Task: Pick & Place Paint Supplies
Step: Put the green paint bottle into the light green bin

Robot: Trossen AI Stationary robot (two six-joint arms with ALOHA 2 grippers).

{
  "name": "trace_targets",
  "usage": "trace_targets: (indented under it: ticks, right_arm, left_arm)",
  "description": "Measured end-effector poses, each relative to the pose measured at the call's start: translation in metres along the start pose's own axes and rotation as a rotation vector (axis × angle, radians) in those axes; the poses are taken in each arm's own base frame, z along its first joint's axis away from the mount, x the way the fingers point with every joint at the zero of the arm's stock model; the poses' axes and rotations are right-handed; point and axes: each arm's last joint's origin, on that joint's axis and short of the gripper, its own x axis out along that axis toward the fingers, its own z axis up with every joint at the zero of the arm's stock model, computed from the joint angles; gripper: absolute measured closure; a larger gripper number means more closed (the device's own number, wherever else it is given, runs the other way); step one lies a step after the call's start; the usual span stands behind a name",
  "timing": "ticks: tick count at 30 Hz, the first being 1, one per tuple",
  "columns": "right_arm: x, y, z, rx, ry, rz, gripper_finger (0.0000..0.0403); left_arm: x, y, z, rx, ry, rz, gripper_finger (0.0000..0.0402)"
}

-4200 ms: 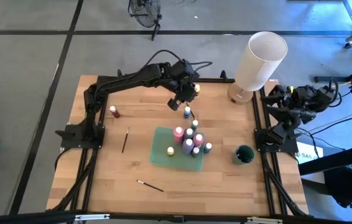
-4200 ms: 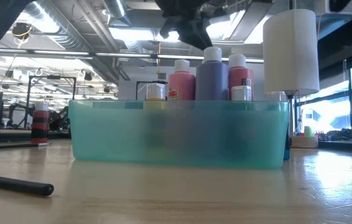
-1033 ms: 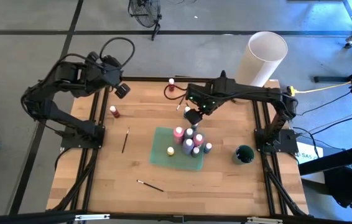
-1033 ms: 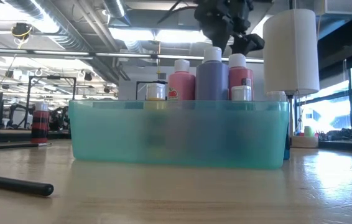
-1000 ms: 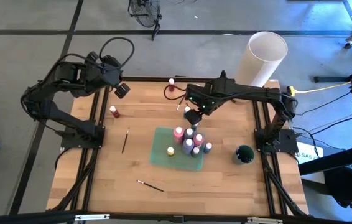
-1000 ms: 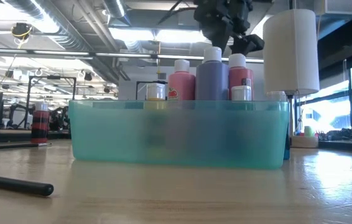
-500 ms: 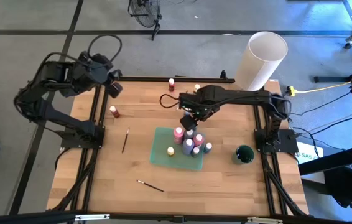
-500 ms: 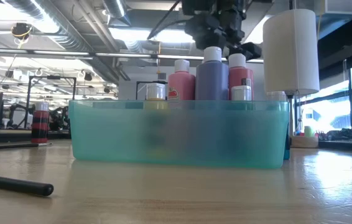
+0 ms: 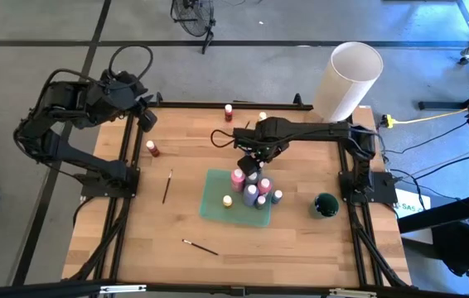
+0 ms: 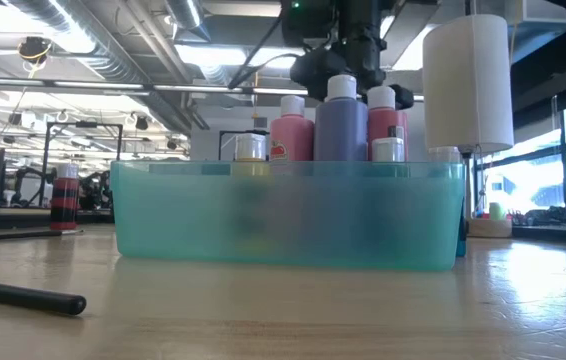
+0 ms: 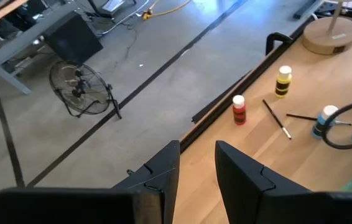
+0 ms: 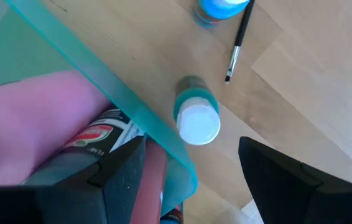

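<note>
A teal tray [image 9: 214, 203] in the middle of the table holds several paint bottles. A teal bottle with a white cap [image 12: 196, 121] stands on the wood just outside the tray's far wall. My right gripper [image 12: 191, 162] points down over it, open, with one finger over the tray wall and one over the bare table; the fingers are clear of the bottle. A blue bottle [image 12: 222, 7] and a brush [image 12: 238, 43] lie farther back. My left gripper [image 9: 146, 120] is raised at the far left corner, open with nothing between its fingers [image 11: 163, 168].
Loose on the table are a red bottle [image 9: 152, 149], a red bottle [image 9: 228, 111] and a yellow one [image 9: 262, 117] at the far edge, and two brushes [image 9: 167, 186] [image 9: 200, 247]. A large white cylinder [image 9: 346, 79] stands far right and a dark cup [image 9: 326, 204] at the right.
My right gripper has come down and toward the tray's far wall, and now stands over the teal bottle with its jaws wider than before. My left gripper has drawn back toward the table's left edge.
</note>
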Motion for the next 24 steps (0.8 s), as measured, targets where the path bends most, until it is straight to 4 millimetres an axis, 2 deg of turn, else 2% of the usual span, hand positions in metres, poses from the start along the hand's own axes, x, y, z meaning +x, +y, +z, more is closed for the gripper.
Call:
trace_targets:
  ticks: [16, 24]
  right_arm:
    - [0.021, 0.004, 0.003, 0.023, 0.016, -0.004, 0.0139]
    - [0.024, 0.003, 0.003, 0.033, 0.019, 0.008, 0.0139]
  left_arm:
    - [-0.007, 0.006, -0.004, -0.005, -0.003, -0.054, 0.0304]
    - [-0.009, 0.009, -0.005, 0.003, -0.012, -0.057, 0.0304]
